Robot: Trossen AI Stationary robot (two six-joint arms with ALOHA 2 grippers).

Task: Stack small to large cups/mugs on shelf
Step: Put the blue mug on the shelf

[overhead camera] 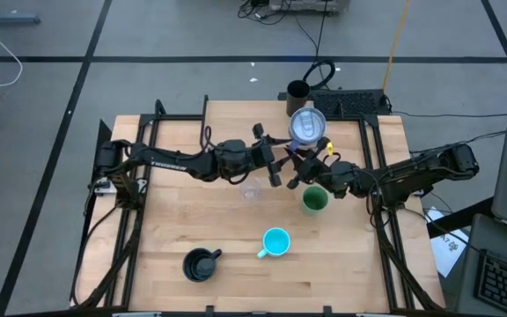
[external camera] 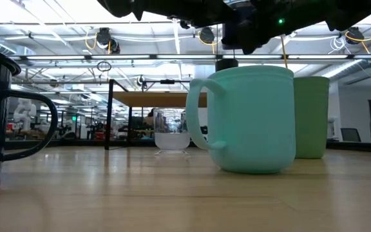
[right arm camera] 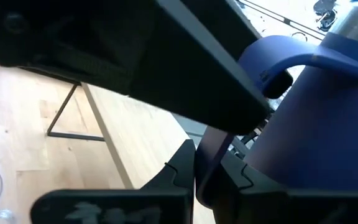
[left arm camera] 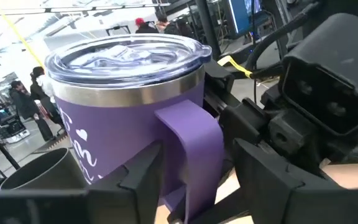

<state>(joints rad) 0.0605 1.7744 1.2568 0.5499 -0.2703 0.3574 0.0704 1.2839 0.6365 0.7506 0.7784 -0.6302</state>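
Your left gripper (left arm camera: 191, 171) open w/ fingers either side of purple mug (left arm camera: 129, 106) handle, right gripper (right arm camera: 213, 177) pinching same handle, mug in the air, green cup (overhead camera: 314, 201) just below right gripper on counter (overhead camera: 236, 264).

I'm working in what looks like a robotics lab or open industrial workspace. My wooden table (overhead camera: 236, 238) stands on a grey floor (overhead camera: 51, 88) marked with dark lines, with cables (overhead camera: 311, 35) trailing across it. Across the table I see a high ceiling with exposed trusses (external camera: 76, 61), and people (left arm camera: 23, 102) stand among equipment in the background.
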